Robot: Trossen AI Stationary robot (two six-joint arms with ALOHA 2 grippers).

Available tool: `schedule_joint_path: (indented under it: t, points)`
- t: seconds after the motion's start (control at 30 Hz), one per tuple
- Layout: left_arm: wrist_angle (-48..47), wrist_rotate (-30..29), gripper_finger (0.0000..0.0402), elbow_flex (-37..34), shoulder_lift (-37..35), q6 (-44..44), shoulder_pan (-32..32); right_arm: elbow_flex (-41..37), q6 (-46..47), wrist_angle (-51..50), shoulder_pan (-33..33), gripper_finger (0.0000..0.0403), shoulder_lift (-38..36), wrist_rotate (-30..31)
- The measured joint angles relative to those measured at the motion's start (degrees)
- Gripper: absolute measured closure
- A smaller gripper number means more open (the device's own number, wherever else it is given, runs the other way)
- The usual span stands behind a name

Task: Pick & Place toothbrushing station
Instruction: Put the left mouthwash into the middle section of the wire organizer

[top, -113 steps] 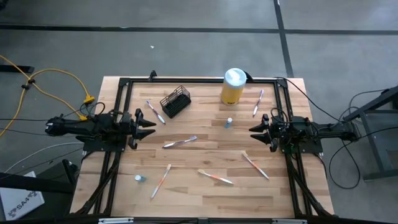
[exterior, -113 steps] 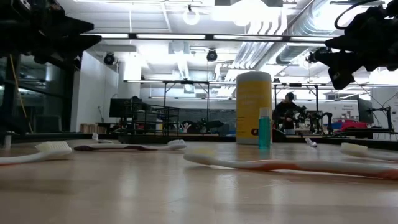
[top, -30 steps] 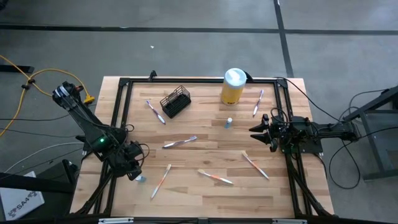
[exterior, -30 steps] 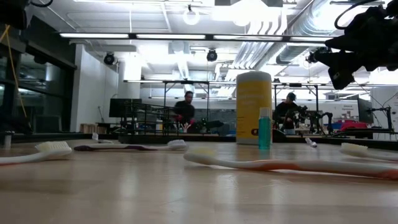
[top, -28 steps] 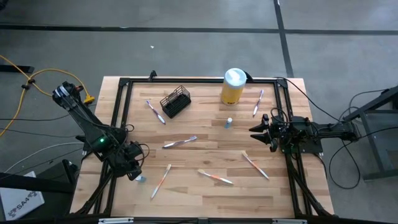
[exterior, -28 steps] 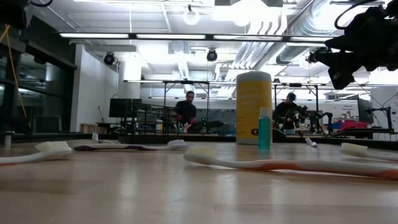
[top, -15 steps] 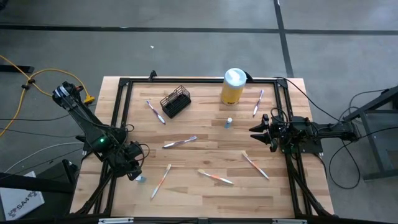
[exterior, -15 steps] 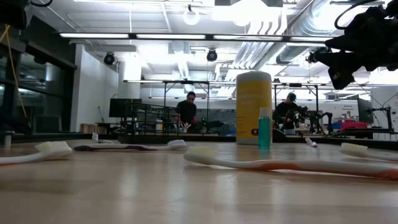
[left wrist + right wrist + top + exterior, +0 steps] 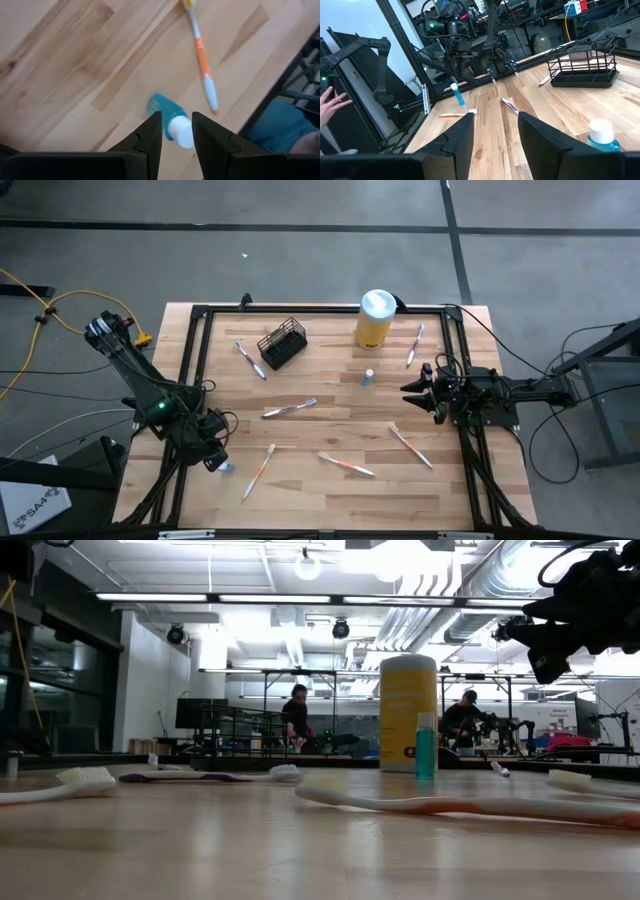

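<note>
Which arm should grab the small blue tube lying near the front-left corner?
Left. The left gripper hangs right over the small blue tube, fingers open astride its white cap. The right gripper waits at the table's far right edge.

On your bench point(image 9: 330, 380), the holder point(image 9: 282, 343) sits toward the far left, with the canister point(image 9: 374, 319) to its right. A small bottle point(image 9: 368, 377) stands just in front of the canister. Toothbrushes point(image 9: 289, 409) lie scattered across the middle and front. Near the front left corner, the left claw point(image 9: 213, 463) hangs over what looks like a second bottle point(image 9: 169, 118). The right claw point(image 9: 409, 389) waits at the right edge.
</note>
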Motion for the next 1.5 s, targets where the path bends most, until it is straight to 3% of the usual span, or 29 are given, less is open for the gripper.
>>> schedule_joint_path:
  t: [0.23, 0.4, 0.67, 1.0, 1.5]
  points:
    - [-2.7, -0.2, 0.03, 3.1, 2.0, 0.5, 0.0, 0.0, 0.0, 0.0, 0.0, 0.0257, 0.0, 0.0]
    - [1.5, -0.3, 0.03, 3.4, 3.2, 7.2, 0.0, 0.0, 0.0, 0.0, 0.0, 0.0257, 0.0, 0.0]
    - [4.1, -1.9, 0.03, 3.4, 3.3, 9.1, 1.6, 0.0, 0.0, 0.0, 0.0, 0.0257, 0.0, 0.0]
    - [3.8, -2.1, 0.03, 4.6, 6.6, 2.9, -0.7, 0.0, 0.0, 0.0, 0.0, 0.0257, 0.0, 0.0]
    - [-5.0, -3.6, 0.03, 9.6, 10.7, -7.5, -6.0, 0.0, 0.0, 0.0, 0.0, 0.0257, 0.0, 0.0]
